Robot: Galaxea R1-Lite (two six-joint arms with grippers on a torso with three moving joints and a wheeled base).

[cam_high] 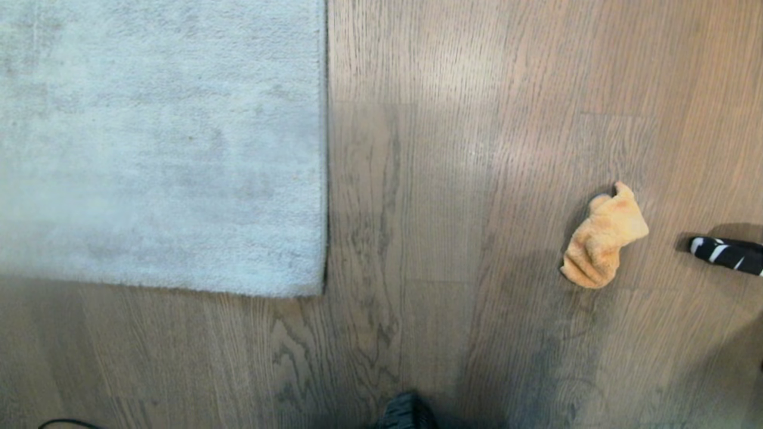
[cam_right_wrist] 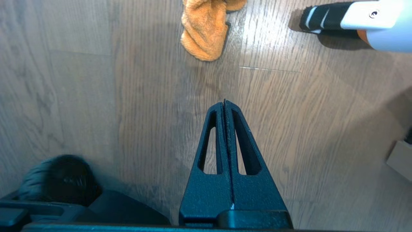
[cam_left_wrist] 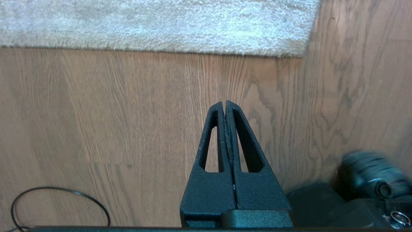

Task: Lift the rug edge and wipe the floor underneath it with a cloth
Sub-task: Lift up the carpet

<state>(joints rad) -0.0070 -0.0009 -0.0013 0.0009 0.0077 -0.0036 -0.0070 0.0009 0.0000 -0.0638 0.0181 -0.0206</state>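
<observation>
Both arms hang low over the floor (cam_high: 453, 179), grey-brown planks with dark oak veining. The left gripper (cam_left_wrist: 224, 103) has its two black fingers pressed flat together with nothing between them, tips above bare wood just short of the rug. Beside it a thin black cable (cam_left_wrist: 61, 199) loops across the boards. The right gripper (cam_right_wrist: 224, 102) is likewise closed tight and empty, aimed at open floor with the cloth ahead of it and apart from it. A dark rounded part of the robot's base (cam_high: 406, 412) shows at the near edge of the head view; what it is exactly is hard to tell.

Farther out, the cloth (cam_high: 603, 238), a small orange-tan fluffy rag, lies crumpled on the planks at the robot's right, well apart from the rug. Just beyond it to the right rests a black-and-white striped object (cam_high: 724, 253), whose white body runs out of view.

On the left lies the light grey short-pile rug (cam_high: 155, 143), flat on the floor. The rug edge (cam_high: 326, 149) runs straight away from the robot, its near corner down against the wood.
</observation>
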